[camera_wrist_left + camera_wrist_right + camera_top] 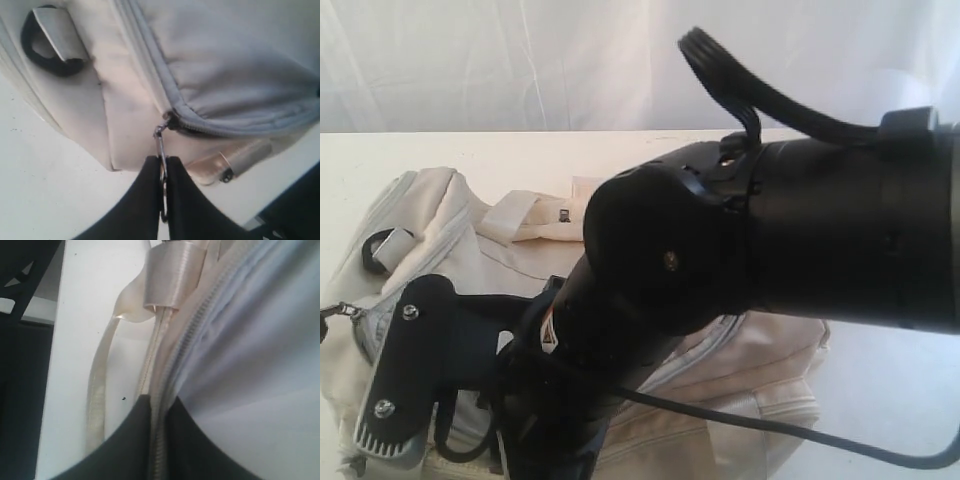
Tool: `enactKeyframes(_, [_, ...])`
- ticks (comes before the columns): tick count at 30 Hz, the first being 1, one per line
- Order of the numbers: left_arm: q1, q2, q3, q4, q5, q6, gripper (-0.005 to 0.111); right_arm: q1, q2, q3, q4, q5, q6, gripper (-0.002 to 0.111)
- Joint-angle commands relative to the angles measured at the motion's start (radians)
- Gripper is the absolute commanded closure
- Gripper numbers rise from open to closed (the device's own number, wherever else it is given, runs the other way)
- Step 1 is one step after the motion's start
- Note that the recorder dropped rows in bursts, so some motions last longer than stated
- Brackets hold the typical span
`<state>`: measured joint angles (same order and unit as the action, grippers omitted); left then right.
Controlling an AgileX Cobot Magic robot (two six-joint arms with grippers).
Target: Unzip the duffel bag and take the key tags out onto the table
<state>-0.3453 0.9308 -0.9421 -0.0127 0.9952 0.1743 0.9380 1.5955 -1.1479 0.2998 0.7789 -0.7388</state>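
Our left gripper (163,174) pinches the metal zipper pull (160,144) of the duffel bag (230,55), which lies on the table (40,195). Our right gripper (157,407) clamps the fabric beside the zipper (192,335). We judge the cloth soft and slack, so it needs this bracing.

Black arm (650,250) hides much of the duffel bag (450,230).

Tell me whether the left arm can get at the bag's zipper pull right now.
Likely yes: the left fingers look pinched on the metal zipper pull at the end of the bag's zipper, with nothing in between.
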Motion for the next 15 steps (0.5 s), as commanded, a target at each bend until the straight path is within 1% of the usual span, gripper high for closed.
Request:
enactKeyframes(1, [0.007,-0.034,-0.053,-0.092,0.124,0.079,0.107,0.008,-0.032,-0.025,0.008,0.084,0.028,0.084])
enactKeyframes(5, [0.007,-0.034,-0.084,-0.102,0.173,0.09,0.107,0.008,-0.067,-0.056,0.021,0.046,0.028,0.069])
enactKeyframes(7, [0.007,-0.034,-0.089,-0.102,0.189,0.092,0.107,0.008,-0.079,-0.063,0.053,-0.004,0.026,0.063])
enactKeyframes(9, [0.007,-0.034,-0.089,-0.102,0.189,0.092,0.107,0.008,-0.082,-0.063,0.092,-0.078,0.008,0.059])
enactKeyframes(11, [0.007,-0.034,-0.089,-0.102,0.191,0.092,0.107,0.008,-0.075,-0.063,0.136,-0.127,-0.029,0.057])
enactKeyframes(15, [0.007,-0.034,-0.089,-0.102,0.182,0.092,0.107,0.008,-0.043,-0.063,0.22,-0.188,-0.073,0.056])
